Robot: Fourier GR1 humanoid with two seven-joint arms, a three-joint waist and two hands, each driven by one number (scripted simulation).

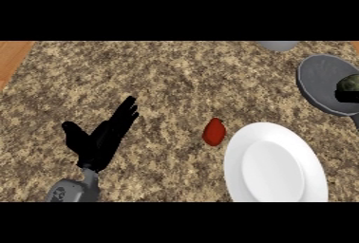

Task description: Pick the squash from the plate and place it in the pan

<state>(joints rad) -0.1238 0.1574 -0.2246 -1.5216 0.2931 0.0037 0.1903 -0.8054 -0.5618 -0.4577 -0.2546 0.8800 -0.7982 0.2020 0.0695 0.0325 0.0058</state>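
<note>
Both hands are in view, the left hand (105, 135) set at the lower left of the speckled granite table (175, 80) with fingers straight and spread and nothing in it; of the right hand only the fingers show, at the squash by the right edge. At the right edge, a dark green squash (348, 87) lies in the grey pan (324, 83), well apart from the white plate (275, 166) at the lower right, which carries nothing. Just left of the plate's rim, a small red vegetable (214, 131) rests on the table, and a grey object (278, 45), cut off by the top edge, lies beyond the pan.
</note>
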